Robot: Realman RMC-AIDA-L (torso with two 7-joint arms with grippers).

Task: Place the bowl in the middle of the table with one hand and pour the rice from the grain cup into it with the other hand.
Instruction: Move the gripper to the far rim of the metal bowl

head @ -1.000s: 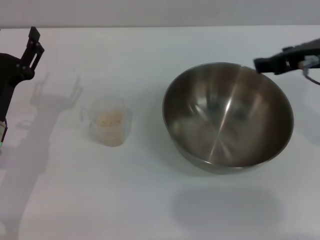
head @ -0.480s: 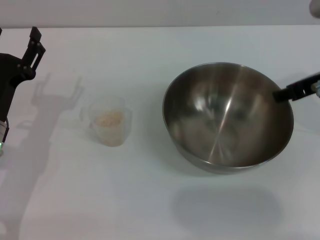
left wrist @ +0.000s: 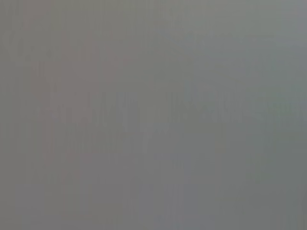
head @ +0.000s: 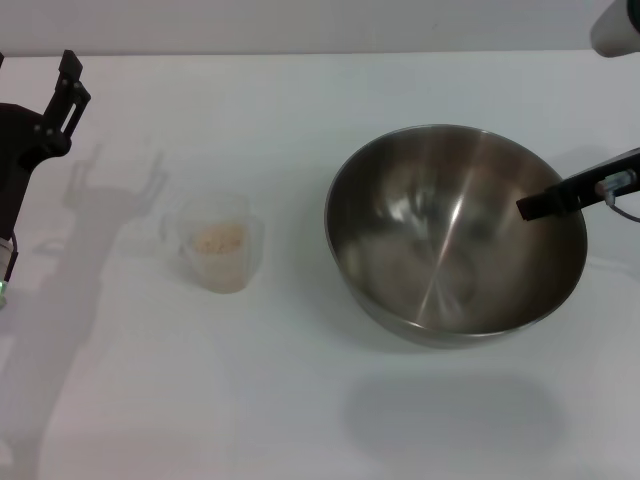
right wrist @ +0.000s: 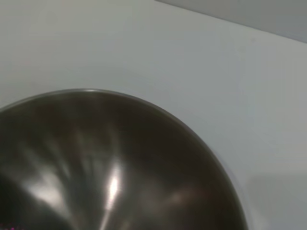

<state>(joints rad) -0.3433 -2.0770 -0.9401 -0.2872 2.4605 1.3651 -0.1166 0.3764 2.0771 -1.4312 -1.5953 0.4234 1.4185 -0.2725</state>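
Note:
The shiny steel bowl stands empty on the white table, right of centre. My right gripper reaches in from the right, its dark tip just over the bowl's right rim. The right wrist view looks down into the bowl and its far rim. Well left of the bowl, the small clear grain cup stands upright holding pale rice. My left gripper hangs at the far left edge, away from the cup and open, with nothing in it. The left wrist view is plain grey.
Bare white table lies all around the bowl and between it and the cup. The table's far edge runs along the top of the head view. The left arm's shadow falls just left of the cup.
My right gripper has come down from above the bowl's far right rim and moved in over its right rim. The bowl, the cup and the left arm have stayed put.

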